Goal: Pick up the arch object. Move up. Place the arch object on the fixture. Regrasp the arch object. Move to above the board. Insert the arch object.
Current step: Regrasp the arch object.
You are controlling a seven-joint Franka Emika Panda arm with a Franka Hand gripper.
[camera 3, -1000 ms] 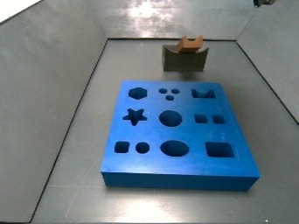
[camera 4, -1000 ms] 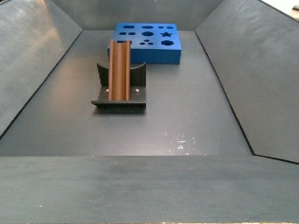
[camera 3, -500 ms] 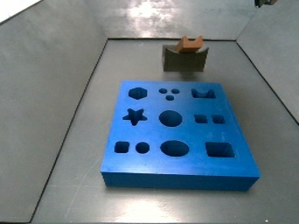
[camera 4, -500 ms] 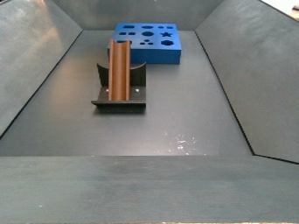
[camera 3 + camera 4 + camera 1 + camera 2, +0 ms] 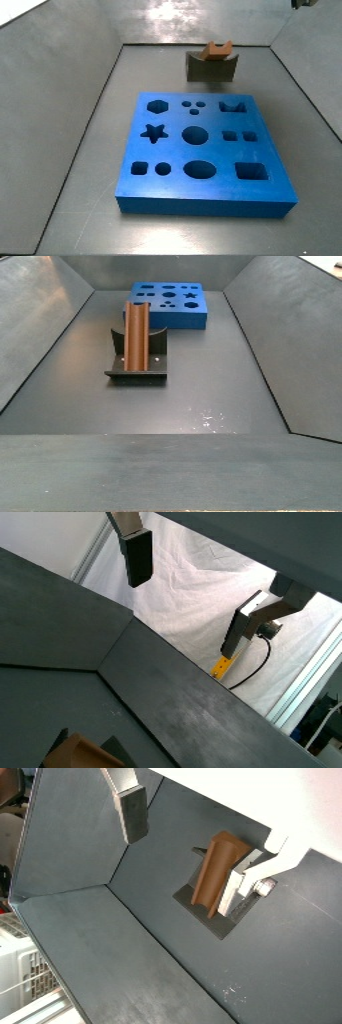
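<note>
In both wrist views we see our gripper [image 5: 194,843] up above the floor, fingers [image 5: 138,557] spread wide with nothing between them. Below it, in a wrist view, the arch [image 5: 215,870] lies along the fixture [image 5: 241,901], touched by neither finger. In a side view the arch [image 5: 138,334] rests on the fixture [image 5: 136,369], with the board [image 5: 168,305] beyond, apart from both.
</note>
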